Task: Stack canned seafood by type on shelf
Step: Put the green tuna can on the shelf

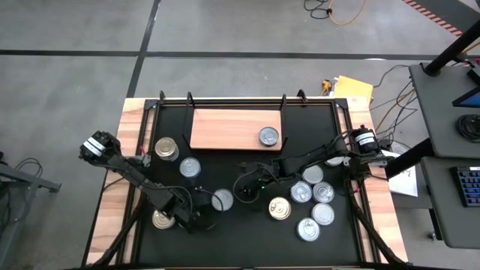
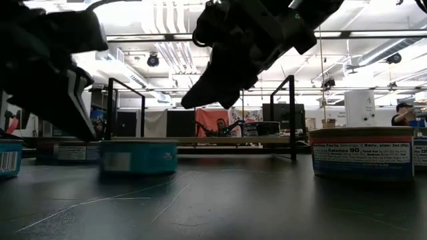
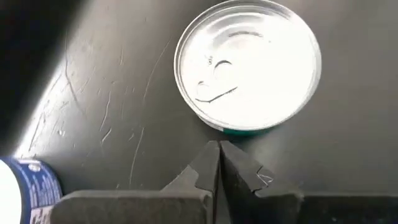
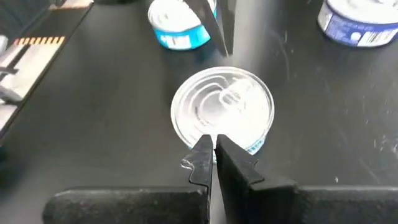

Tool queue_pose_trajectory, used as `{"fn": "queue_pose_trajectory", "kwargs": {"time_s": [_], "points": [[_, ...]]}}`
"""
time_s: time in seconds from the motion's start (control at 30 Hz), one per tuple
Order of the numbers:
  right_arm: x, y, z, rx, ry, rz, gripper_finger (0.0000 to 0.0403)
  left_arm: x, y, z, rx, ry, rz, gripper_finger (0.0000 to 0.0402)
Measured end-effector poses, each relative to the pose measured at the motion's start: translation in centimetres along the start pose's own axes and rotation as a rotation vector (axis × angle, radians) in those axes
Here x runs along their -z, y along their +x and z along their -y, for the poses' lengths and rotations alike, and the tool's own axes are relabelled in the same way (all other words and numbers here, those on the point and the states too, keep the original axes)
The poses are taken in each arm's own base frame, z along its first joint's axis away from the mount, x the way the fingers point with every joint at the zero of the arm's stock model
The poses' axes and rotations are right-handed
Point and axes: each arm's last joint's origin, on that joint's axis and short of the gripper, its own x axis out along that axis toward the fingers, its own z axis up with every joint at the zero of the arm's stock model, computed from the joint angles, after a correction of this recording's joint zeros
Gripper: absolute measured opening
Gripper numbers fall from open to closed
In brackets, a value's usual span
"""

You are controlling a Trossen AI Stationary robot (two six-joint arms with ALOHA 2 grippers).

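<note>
A silver-topped can with a teal label (image 1: 222, 199) stands on the black table between my two grippers. My left gripper (image 3: 219, 144) is shut, its tips just short of the can's wall (image 3: 239, 129). My right gripper (image 4: 211, 140) is shut on the can's other side; in the low view its tips (image 2: 190, 103) hang above the can (image 2: 139, 157). The left fingers (image 4: 217, 28) show beyond the can in the right wrist view. The wooden shelf (image 1: 225, 129) lies at the far side with one silver-topped can (image 1: 269, 136) standing on it.
To the left stand a gold-topped can (image 1: 166, 148), a silver one (image 1: 190, 167) and another gold one (image 1: 163, 218). To the right stands a cluster of several cans (image 1: 312, 202), one of them gold-topped (image 1: 280, 208). A black frame (image 1: 240, 101) lines the table's far edge.
</note>
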Motion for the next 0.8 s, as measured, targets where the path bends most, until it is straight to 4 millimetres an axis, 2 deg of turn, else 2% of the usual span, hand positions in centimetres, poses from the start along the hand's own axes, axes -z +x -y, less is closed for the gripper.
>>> {"fn": "queue_pose_trajectory", "kwargs": {"time_s": [0.4,0.8], "points": [[0.6,0.0,0.1,0.009,0.082,-0.057,0.0013,-1.5,-0.5,0.9,0.044,0.017,0.076,0.0],[2.1,1.2,0.1,0.072,0.246,-0.123,0.0013,-1.0,1.7,1.3,-0.007,0.073,0.063,0.0]]}}
